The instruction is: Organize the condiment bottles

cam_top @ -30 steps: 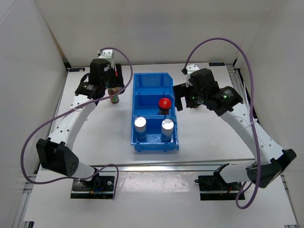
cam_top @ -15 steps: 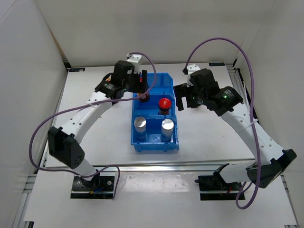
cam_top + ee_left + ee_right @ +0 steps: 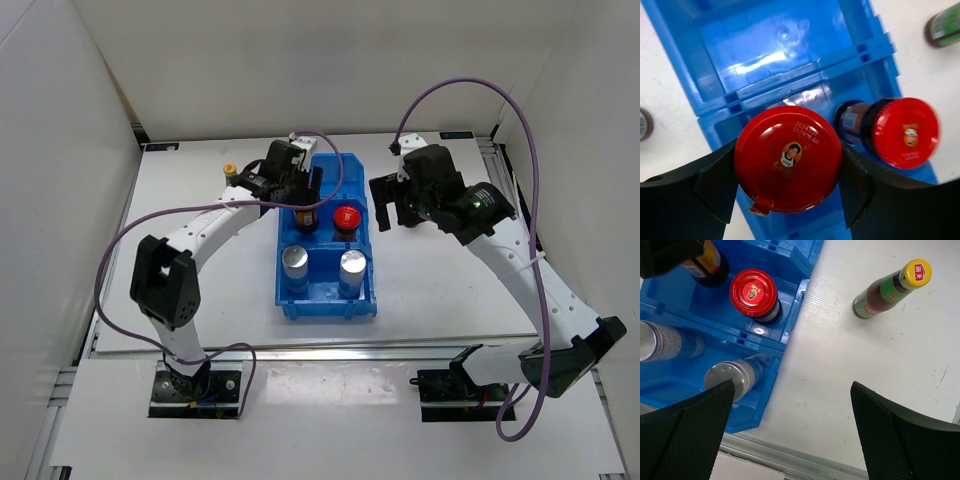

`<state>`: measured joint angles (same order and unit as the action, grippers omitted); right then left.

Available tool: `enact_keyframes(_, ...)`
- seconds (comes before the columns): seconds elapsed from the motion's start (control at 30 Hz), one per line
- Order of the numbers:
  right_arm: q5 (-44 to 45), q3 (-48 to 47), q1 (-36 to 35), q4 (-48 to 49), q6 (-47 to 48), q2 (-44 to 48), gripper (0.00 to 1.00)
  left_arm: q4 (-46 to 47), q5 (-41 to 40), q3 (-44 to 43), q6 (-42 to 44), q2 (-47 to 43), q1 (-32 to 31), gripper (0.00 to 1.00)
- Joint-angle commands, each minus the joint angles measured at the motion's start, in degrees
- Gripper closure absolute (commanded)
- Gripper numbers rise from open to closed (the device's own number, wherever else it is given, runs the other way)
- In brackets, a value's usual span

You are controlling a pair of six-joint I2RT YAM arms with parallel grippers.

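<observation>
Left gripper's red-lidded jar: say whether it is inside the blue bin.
Inside: the red-lidded dark jar is in the middle compartment of the blue plastic bin, beside the second red-lidded jar. Floor contact: cannot tell.

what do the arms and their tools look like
The left arm and right arm have white links, black joint housings and black bases. A purple cable loops along each. The left tool and right tool are black; the right tool's fingers show a mesh texture.
</observation>
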<state>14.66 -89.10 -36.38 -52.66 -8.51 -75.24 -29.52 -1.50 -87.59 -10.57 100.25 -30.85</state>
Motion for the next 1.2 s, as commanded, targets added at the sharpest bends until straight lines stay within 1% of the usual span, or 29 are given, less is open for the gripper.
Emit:
enact_keyframes(0.0,1.69,-0.99,0.17,-0.16,0.78,1.59,0.00,4.64,0.18,-0.91,0.64,0.82,0.00,0.89)
enact_keyframes(0.13,2.31,-1.52,0.17,-0.69,0.78,1.59,0.00,4.64,0.18,-0.91,0.64,3.10,0.00,0.89)
enact_keyframes(0.3,2.31,-1.52,0.17,-0.69,0.78,1.59,0.00,4.64,-1.04,0.22,0.11,3.73,0.00,0.89)
enact_keyframes(0.4,2.31,-1.52,0.69,-0.69,0.25,0.97,0.00,4.64,-1.05,0.23,0.11,4.26,0.00,0.71)
enact_keyframes(0.43,2.31,-1.52,0.70,-0.69,-0.36,0.45,0.00,4.64,-1.05,0.23,0.11,4.26,0.00,0.54)
enact_keyframes(0.47,2.31,-2.04,0.70,-0.69,-0.36,0.45,0.00,4.64,-1.05,0.23,0.11,4.26,0.00,0.45)
enact_keyframes(0.53,2.83,-2.04,0.70,-0.69,-0.98,-0.16,0.00,4.64,-1.05,0.23,0.11,3.65,0.00,0.31)
enact_keyframes(0.67,4.06,-2.57,0.70,-0.69,-2.64,-0.17,0.00,4.64,-2.11,-0.38,0.11,1.71,0.00,0.17)
enact_keyframes(0.77,4.07,-2.57,1.22,-0.69,-3.87,-0.17,0.00,4.64,-3.60,-1.61,-0.50,-0.31,0.00,0.12)
enact_keyframes(0.8,4.07,-2.57,1.92,-0.69,-3.88,-0.17,0.00,4.64,-4.12,-2.40,-1.20,-0.84,0.00,0.12)
enact_keyframes(0.87,3.11,-2.57,3.24,-0.69,-4.93,-0.69,0.00,5.25,-4.66,-3.02,-1.21,-2.94,0.00,0.09)
enact_keyframes(0.9,2.05,-2.57,3.25,-0.69,-4.93,-0.69,0.00,7.52,-4.66,-2.41,-1.21,-3.91,0.00,0.09)
enact_keyframes(0.97,1.17,-2.57,5.08,-0.69,-6.25,-0.69,0.00,11.13,-4.66,-0.66,-1.74,-7.85,0.00,0.04)
enact_keyframes(1.0,1.17,-2.57,5.87,-0.69,-6.25,-1.22,0.00,13.41,-4.66,2.05,-1.74,-9.44,0.00,0.02)
enact_keyframes(1.03,0.64,-2.57,6.40,-0.69,-6.95,-1.22,0.00,17.87,-4.66,3.47,-1.74,-11.20,0.00,0.00)
enact_keyframes(1.1,-0.23,-2.05,8.59,-0.69,-7.48,-1.92,0.00,22.46,-4.66,8.11,-1.74,-16.99,0.00,0.00)
enact_keyframes(1.13,-1.20,-2.04,9.65,-0.16,-7.48,-1.93,0.00,26.66,-3.79,9.70,-1.13,-19.02,0.00,0.00)
enact_keyframes(1.17,-2.34,-2.04,10.79,0.45,-8.18,-2.62,0.00,28.45,-1.86,11.29,-0.51,-21.21,0.00,0.00)
